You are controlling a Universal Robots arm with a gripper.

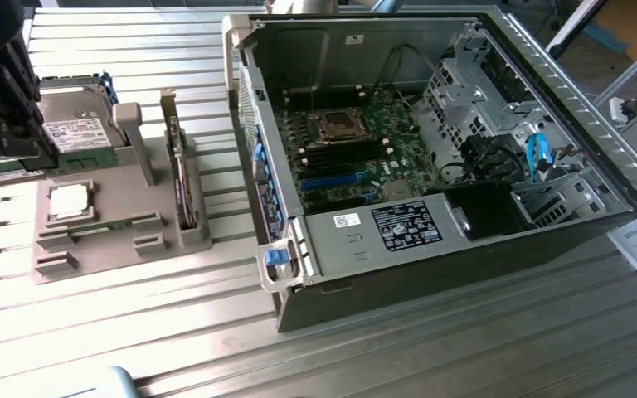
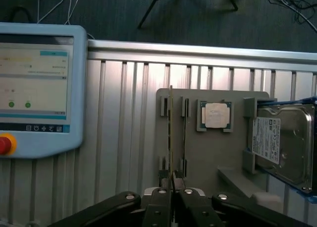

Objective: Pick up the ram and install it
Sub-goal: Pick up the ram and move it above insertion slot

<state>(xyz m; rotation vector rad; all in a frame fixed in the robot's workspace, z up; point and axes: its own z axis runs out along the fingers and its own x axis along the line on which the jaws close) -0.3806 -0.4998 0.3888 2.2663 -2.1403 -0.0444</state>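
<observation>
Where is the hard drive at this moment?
The hard drive sits at the exterior view's left, in the gray holder's far corner, just beyond the processor chip and well left of the open computer case.

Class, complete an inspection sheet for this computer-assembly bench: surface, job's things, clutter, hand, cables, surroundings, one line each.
Surface: ribbed metal table.
Job's things: ram, edge-on, clamped in the hand over the grey holder; open computer case with motherboard exposed.
Clutter: hard drive, processor chip and a second thin board in the holder; expansion card standing upright.
Hand: shut on the ram.
Cables: blue cable inside the case; loose wires on the floor.
Surroundings: touchscreen pendant with a red button beside the holder; tripod legs on the dark floor.
</observation>
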